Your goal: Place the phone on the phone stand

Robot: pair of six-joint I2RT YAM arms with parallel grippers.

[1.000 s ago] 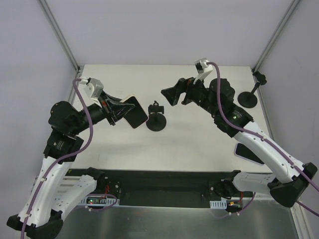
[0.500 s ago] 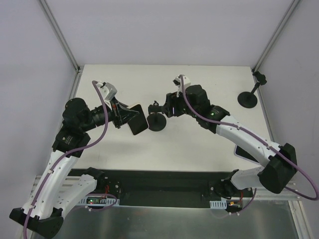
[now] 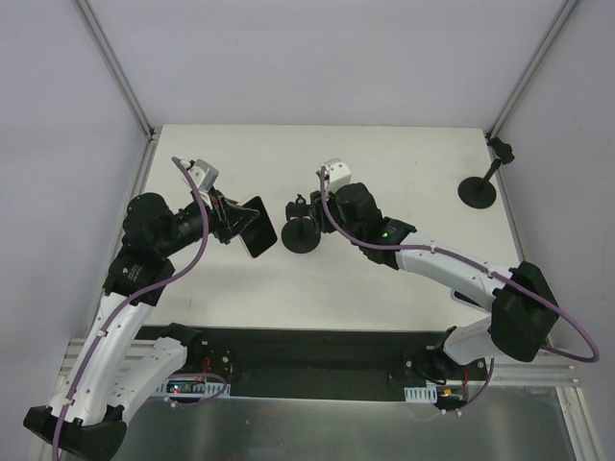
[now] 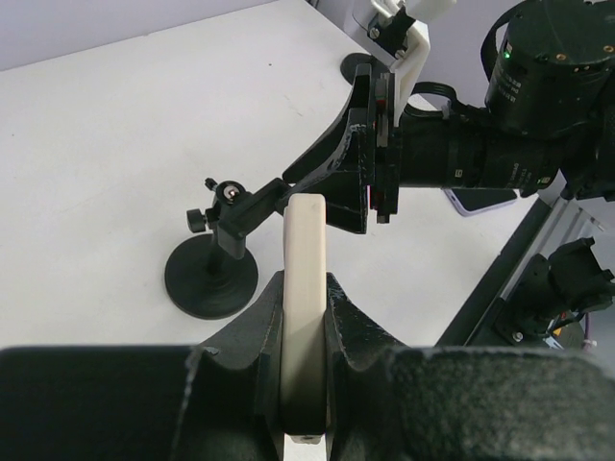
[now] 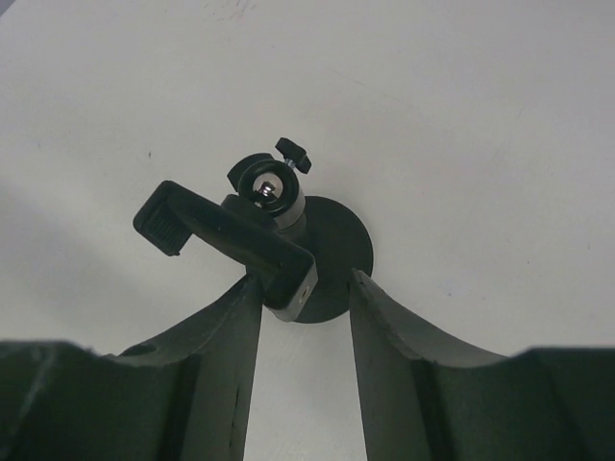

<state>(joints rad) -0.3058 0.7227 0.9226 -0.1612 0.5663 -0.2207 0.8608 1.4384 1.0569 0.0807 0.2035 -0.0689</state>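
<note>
Lying nearest my bases, a flat lilac slab point(image 4: 478, 200), phone-like, rests on the white table point(image 3: 404, 163), partly under my right arm point(image 3: 452, 269). Farther out, mid-table, my left gripper point(image 4: 304, 322) has its black fingers point(image 4: 357, 336) clamped on the phone point(image 4: 305, 235), a thin dark slab with a cream-coloured rim, held edge-up off the table and resting on nothing. Just beyond its tip stands the black phone stand point(image 3: 301, 236): a round base, a short post, a ball joint with a small knob, and a clamp bracket on top. The phone is just beside that stand, not on it. From the other side my right gripper point(image 5: 305, 288) straddles the end of the bracket with its fingers point(image 5: 216, 355) parted. One finger looks to brush the bracket and the other shows a gap, so nothing is gripped there. Farthest away, near the table's right edge, a second black stand point(image 3: 478, 189) sits alone on its round base.
</note>
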